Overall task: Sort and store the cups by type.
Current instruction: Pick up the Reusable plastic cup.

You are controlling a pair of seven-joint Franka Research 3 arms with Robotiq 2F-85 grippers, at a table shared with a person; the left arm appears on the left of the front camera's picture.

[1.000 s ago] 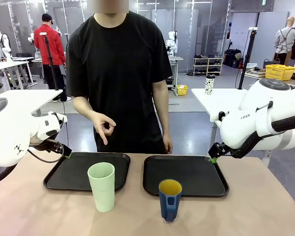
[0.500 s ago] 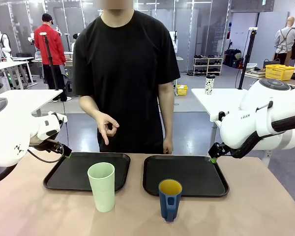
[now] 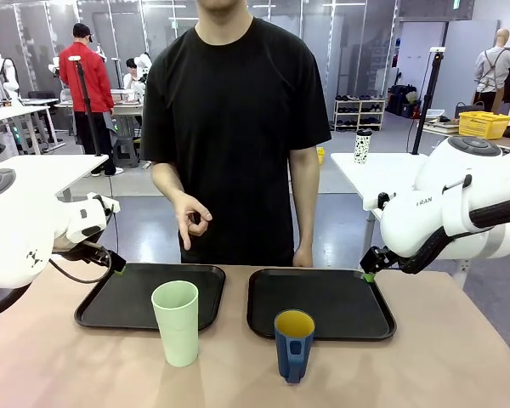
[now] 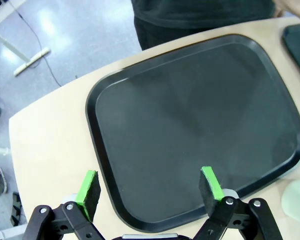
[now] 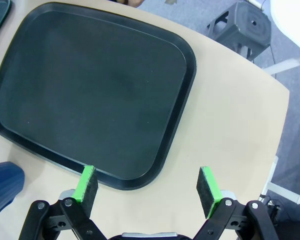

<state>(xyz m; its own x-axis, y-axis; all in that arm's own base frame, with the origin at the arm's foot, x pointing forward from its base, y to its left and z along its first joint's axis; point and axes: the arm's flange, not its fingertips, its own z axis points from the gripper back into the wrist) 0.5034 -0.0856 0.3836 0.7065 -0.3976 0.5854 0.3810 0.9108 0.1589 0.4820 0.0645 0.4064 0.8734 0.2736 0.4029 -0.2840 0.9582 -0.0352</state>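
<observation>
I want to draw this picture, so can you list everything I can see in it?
tumbler: one, pale green, on the table by the left tray's near edge
mug: one, dark blue with a yellow inside, by the right tray's near edge
left tray: one, black, table's left half
right tray: one, black, table's right half
table: one, tan, under it all
spotted cup: one, white and black, far white table
basket: one, yellow, far right
person's hand: one raised, beyond the trays
left end effector: black, green pads, open, left tray's far corner
right end effector: same colours, open, right tray's far corner
</observation>
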